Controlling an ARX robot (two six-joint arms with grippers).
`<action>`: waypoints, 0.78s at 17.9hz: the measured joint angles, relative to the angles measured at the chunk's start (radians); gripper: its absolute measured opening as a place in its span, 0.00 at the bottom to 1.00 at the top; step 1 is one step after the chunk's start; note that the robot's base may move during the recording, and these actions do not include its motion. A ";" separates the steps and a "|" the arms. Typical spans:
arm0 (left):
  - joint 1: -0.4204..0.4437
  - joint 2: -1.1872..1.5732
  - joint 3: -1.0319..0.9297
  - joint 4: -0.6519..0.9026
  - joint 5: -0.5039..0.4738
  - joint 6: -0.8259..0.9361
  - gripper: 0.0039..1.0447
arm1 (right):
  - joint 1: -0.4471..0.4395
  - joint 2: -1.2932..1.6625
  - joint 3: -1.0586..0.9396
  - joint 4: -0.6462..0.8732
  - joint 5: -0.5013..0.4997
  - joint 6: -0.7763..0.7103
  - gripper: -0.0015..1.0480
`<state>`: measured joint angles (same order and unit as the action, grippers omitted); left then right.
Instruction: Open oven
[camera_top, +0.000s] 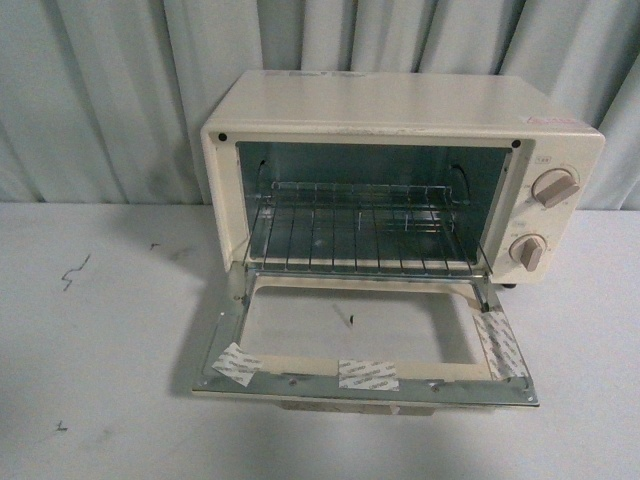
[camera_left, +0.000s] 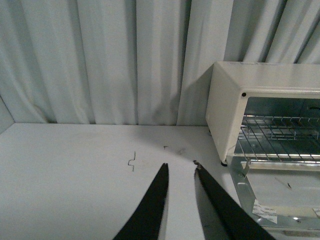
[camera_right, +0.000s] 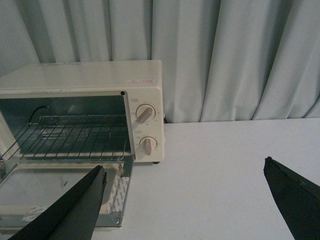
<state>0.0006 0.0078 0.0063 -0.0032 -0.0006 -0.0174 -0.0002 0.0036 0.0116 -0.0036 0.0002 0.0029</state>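
The cream-white oven (camera_top: 400, 110) stands at the back of the table with its door (camera_top: 365, 378) folded down flat toward me, the wire rack (camera_top: 360, 235) showing inside. Two round knobs (camera_top: 553, 188) sit on its right panel. In the front view neither arm shows. My left gripper (camera_left: 180, 169) is slightly open and empty, hovering over the table left of the oven (camera_left: 225, 110). Off to the right of the oven (camera_right: 145, 100), my right gripper (camera_right: 185, 170) is open wide with nothing in it, one of its fingers (camera_right: 85, 200) over the door's corner (camera_right: 117, 200).
Pale pleated curtains (camera_top: 120, 90) hang close behind the table. Small dark scribble marks (camera_top: 74, 270) lie on the white tabletop (camera_top: 100, 380) left of the oven. Taped patches (camera_top: 368, 374) sit on the door frame.
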 joint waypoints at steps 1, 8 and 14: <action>0.000 0.000 0.000 0.000 0.000 0.000 0.30 | 0.000 0.000 0.000 0.000 0.000 0.000 0.94; 0.000 0.000 0.000 0.000 0.000 0.000 0.95 | 0.000 0.000 0.000 0.000 0.000 0.000 0.94; 0.000 0.000 0.000 0.000 0.000 0.000 0.94 | 0.000 0.000 0.000 0.000 0.000 0.000 0.94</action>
<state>0.0006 0.0078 0.0063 -0.0032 -0.0006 -0.0174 -0.0002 0.0036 0.0116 -0.0036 0.0002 0.0029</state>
